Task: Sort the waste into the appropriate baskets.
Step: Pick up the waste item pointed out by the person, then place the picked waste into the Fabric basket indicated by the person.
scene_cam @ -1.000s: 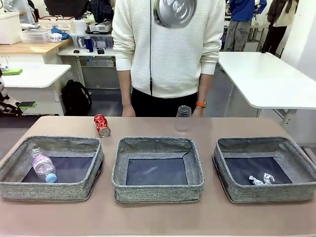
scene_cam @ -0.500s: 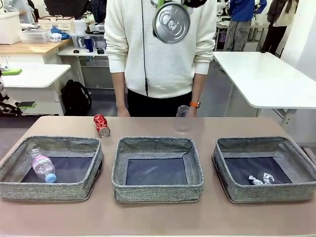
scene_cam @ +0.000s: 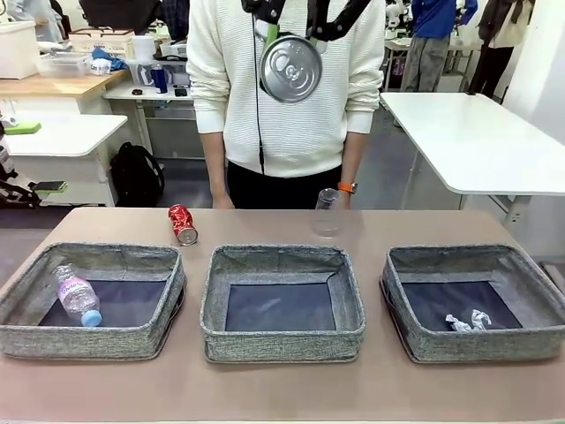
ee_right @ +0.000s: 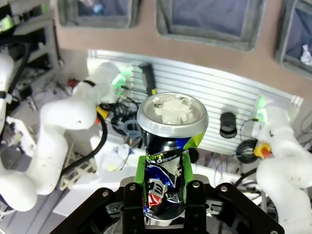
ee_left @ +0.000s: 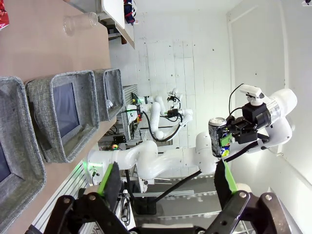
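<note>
The right gripper (ee_right: 165, 170) clamps the dark blue-black can (scene_cam: 290, 68), which has sunk lower and drifted left, probably bound for the empty middle basket (scene_cam: 282, 340). The left gripper (ee_left: 166, 183) gapes wide, holding nothing. On the tan table (scene_cam: 282, 389) wait the crushed red can (scene_cam: 182, 223) and clear cup (scene_cam: 327, 212). A person stands beyond, with white desks behind.

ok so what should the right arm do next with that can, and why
Probably bring the dark can down over the middle basket. The right fingers grip it high above the table, that basket's floor is bare, and the others hold a bottle and scraps.
</note>
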Motion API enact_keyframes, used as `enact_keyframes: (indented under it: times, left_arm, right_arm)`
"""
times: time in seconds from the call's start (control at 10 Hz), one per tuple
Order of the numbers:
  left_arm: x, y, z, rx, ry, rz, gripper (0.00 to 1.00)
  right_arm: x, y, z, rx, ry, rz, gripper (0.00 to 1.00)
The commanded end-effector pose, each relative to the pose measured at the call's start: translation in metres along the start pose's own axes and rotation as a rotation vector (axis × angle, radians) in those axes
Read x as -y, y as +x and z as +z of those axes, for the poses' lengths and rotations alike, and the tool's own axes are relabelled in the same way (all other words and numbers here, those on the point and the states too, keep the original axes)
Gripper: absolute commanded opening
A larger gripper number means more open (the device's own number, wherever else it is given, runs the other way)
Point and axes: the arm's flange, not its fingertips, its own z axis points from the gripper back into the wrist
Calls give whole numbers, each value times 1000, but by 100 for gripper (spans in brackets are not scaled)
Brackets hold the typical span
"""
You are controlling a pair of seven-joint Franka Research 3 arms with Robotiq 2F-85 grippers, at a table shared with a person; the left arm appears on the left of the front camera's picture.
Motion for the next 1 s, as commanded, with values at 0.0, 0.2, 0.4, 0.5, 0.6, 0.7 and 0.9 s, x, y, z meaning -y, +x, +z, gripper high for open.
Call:
enact_keyframes:
  times: [0.0, 0.2, 0.4, 0.5, 0.6, 0.7, 0.9]
  left_arm:
    - [1, -1, 1, -4, -17, -17, 100]
    - [1, -1, 1, -4, -17, -17, 100]
    - [1, -1, 1, -4, -17, -17, 100]
    - [1, -1, 1, -4, -17, -17, 100]
    - [1, -1, 1, -4, -17, -17, 100]
    - [1, -1, 1, -4, -17, -17, 100]
    - [1, -1, 1, -4, -17, -17, 100]
  right_arm:
    - [-3, 0, -6, 21, 41, 5, 32]
    - [0, 0, 0, 0, 0, 0, 32]
    - [0, 0, 0, 0, 0, 0, 32]
    - [0, 0, 0, 0, 0, 0, 32]
    - [0, 0, 0, 0, 0, 0, 32]
    - [0, 0, 0, 0, 0, 0, 32]
    - [0, 0, 0, 0, 0, 0, 32]
